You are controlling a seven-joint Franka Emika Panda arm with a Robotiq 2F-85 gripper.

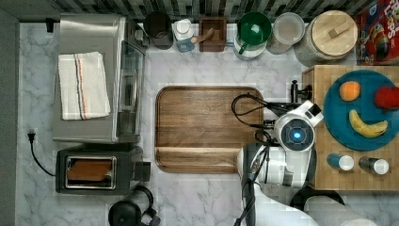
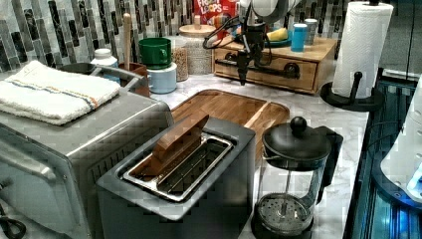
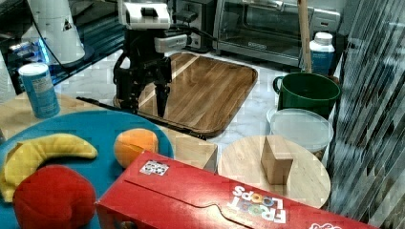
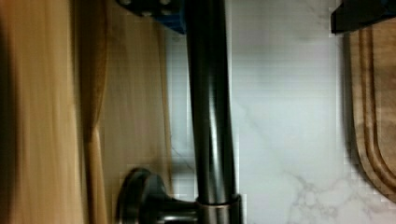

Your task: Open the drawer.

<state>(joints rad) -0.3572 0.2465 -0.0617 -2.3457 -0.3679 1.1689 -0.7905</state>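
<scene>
A: Looking for the drawer [image 2: 303, 74]. Where to find it, seen from the end effector [image 3: 143, 109]?

B: Just beside and slightly below. In the left view, placed at the far end of the counter [image 2: 318, 114], under the blue plate [image 3: 95, 129] with fruit, with the front turned toward the brown tray [image 3: 205, 86]. Seems not yet pulled out.

A: And the handle [image 4: 210, 102]? Lying which way?

B: Lying flat along the drawer front, level with the counter. In the top view, running up and down; in the right view, running slantwise from the right view's left to the right view's lower right.

A: End effector spread or pressed together?

B: Spread, clearly. In the wrist view, placed astride the black bar: one fingertip [image 4: 170, 21] on the drawer side, very close to the bar, the other on the tray side with a wide gap. Touching the bar or not, cannot tell.

A: So closing across the bar, not along it?

B: Yes, probably. Already turned correctly, with the opening crosswise to the long axis. After pinching, better to pull straight away from the front, toward the tray, at a right angle to the bar. Pulling at a slant could perhaps jam the drawer or slide the whole box.
</scene>
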